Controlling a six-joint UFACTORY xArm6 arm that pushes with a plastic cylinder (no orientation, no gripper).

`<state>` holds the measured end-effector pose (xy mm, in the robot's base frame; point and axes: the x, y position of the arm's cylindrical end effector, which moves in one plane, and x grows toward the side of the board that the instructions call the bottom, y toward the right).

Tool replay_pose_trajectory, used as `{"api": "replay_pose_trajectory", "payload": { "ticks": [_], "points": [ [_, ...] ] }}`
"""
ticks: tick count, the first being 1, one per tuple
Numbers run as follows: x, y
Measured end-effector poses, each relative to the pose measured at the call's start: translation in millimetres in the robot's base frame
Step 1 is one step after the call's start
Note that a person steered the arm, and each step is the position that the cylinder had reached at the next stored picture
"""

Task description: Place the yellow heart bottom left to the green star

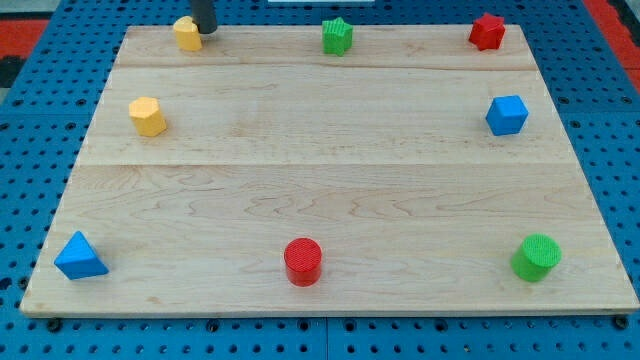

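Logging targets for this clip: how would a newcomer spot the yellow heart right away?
Start at the wooden board and go to its top left corner. The yellow heart sits there at the edge, beside my tip. The other yellow block, lower down, is faceted and stands alone.

bright, even overhead light; the pale wooden board [330, 180] shows a soft sheen near the view's bottom left edge. short faint shadows hug the blocks. focus is sharp throughout.
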<state>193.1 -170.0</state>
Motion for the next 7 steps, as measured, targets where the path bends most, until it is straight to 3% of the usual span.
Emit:
{"api": "replay_pose_trajectory", "payload": {
  "ticks": [3, 5, 7],
  "points": [
    [27.4, 33.4],
    [91.0, 61.3],
    [88.2, 61.9]
  ]
}}
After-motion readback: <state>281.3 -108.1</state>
